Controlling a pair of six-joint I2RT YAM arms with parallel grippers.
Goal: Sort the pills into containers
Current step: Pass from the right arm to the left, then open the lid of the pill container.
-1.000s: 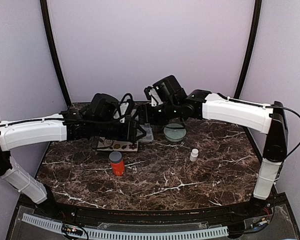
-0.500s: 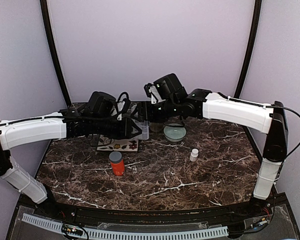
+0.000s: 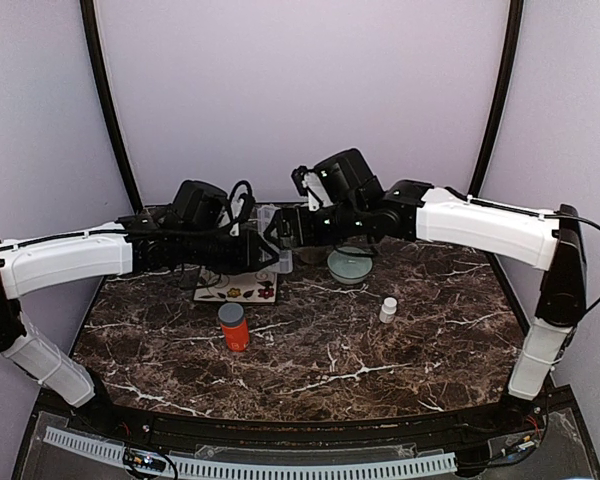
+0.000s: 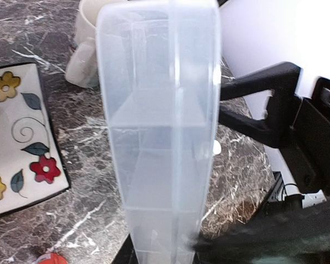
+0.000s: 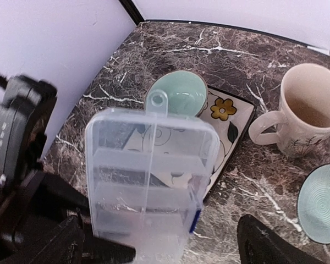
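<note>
The left arm (image 3: 70, 262) reaches level from the left toward mid-scene. The left gripper (image 3: 268, 252) is closed narrowly on the lower end of the clear pill box (image 5: 148, 181), holding it upright, lid shut, above the worktop (image 3: 380, 350). The right arm (image 3: 480, 225) stretches in from the right. The right gripper (image 5: 160, 231) is spread wide, its 2 fingers flanking the box without touching it.

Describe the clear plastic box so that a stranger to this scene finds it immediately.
Start at the dark marble table, then go to its far middle, where both arms meet near the flowered tile. There the left gripper holds the pill box in the air. It alone is transparent, flat and divided into compartments, unlike the orange bottle.
</note>
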